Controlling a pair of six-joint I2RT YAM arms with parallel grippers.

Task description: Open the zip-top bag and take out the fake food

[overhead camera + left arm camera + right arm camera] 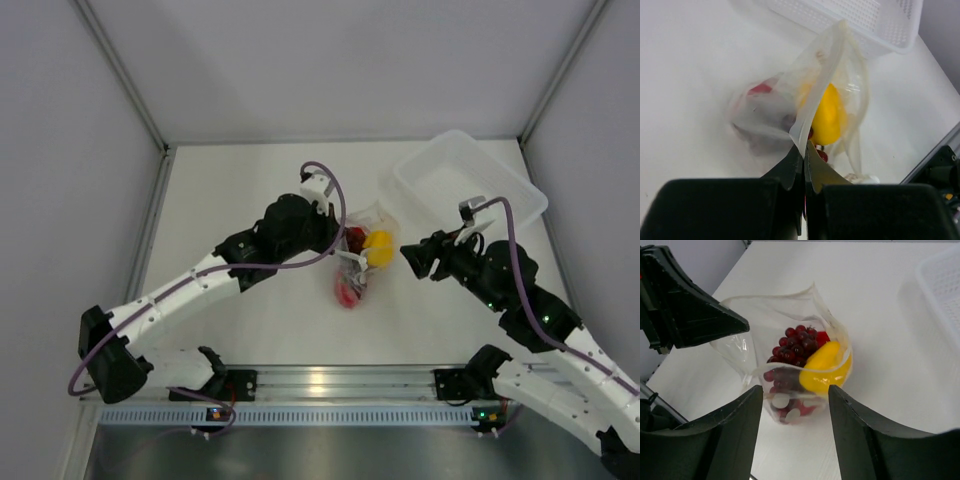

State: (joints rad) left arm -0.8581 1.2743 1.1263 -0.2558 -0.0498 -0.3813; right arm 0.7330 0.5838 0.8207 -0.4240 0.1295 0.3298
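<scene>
Zip-top bag (785,310) of crinkly transparent soft plastic hangs from the left gripper (804,150), whose fingers are pressed together on one lip of its mouth. The rest of it hangs above the white worktop (270,320) just ahead of and below those fingertips. This pinch seems meant to anchor one side and lift the rim, so the mouth gapes instead of collapsing.

The right gripper (795,390) hovers just in front of that mouth with its fingers spread apart and nothing between them. It faces the opening, likely so it can go straight in for a piece.

Inside, the fake food is heaped at the bottom. A curved yellow plastic pepper (825,365) lies closest to the right gripper, slightly to its right. The dark purple plastic grape bunch (792,347) sits directly ahead, with a red piece (822,337) behind it.

The rigid clear rectangular tray (470,185) stands well off to the right gripper's right, probably the place for whatever comes out. No food is out yet.
</scene>
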